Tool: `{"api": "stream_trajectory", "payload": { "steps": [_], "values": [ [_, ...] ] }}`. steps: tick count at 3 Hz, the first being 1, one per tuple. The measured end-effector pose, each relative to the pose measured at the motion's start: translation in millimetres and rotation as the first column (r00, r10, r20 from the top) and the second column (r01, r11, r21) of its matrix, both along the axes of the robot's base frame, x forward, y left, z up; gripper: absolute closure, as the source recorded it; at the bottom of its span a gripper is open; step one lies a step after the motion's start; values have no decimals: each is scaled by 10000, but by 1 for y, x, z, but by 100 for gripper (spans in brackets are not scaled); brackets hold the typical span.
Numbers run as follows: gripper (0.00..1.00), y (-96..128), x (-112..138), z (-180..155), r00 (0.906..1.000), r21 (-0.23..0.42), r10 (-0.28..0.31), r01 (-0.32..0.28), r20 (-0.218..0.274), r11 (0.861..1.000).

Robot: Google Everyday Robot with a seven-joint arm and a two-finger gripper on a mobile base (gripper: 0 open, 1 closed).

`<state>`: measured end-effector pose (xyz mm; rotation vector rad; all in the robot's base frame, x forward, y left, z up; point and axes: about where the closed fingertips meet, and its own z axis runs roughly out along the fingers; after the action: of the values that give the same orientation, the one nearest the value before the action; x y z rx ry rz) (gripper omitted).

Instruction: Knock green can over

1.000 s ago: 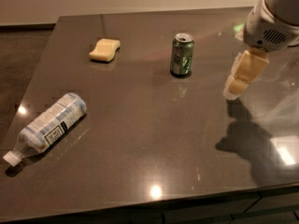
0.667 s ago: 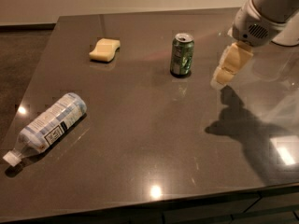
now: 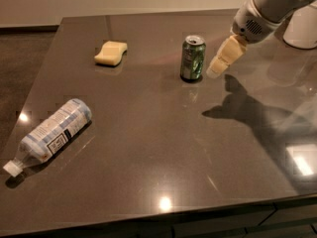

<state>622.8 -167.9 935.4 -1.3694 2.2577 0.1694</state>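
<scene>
Dark, glossy brown stone tabletop point(image 3: 163, 148) fills most of the view, with a pale wall along the far edge and darker floor off to the left. Toward the far side stands the small dark-green metal drink can point(image 3: 192, 58), upright on its base with its silver top rim facing up, so the knock has not yet happened. Just to the right of the can, around the height of its top but apart from it, hangs the robot's cream-coloured two-finger gripper point(image 3: 214, 72), angled down and leftward from the white arm point(image 3: 270, 6) that reaches in from the upper right. Its jaws are wide open and grip nothing, which still allows a push rather than a grasp: a narrow, stiff fingertip can strike the can's side cleanly. Coming in around the height of the can's top and from the side probably sets up a sideways sweep to the left, though a hand this high may pass over the can unless it lowers. Left of the can, well apart, lies a pale yellow rectangular sponge point(image 3: 111, 53). Far to the can's near left, a clear plastic bottle with a blue-white label point(image 3: 52, 130) lies on its side, out of the likely path.
</scene>
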Motion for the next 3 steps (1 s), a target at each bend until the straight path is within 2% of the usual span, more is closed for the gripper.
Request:
{"api": "stream_trajectory", "payload": {
  "steps": [1,3],
  "values": [
    [0,10,26,-10,9995,804,-289,278,118,9964],
    [0,34,60,-23,9977,1766,-590,524,325,9829]
  ]
}}
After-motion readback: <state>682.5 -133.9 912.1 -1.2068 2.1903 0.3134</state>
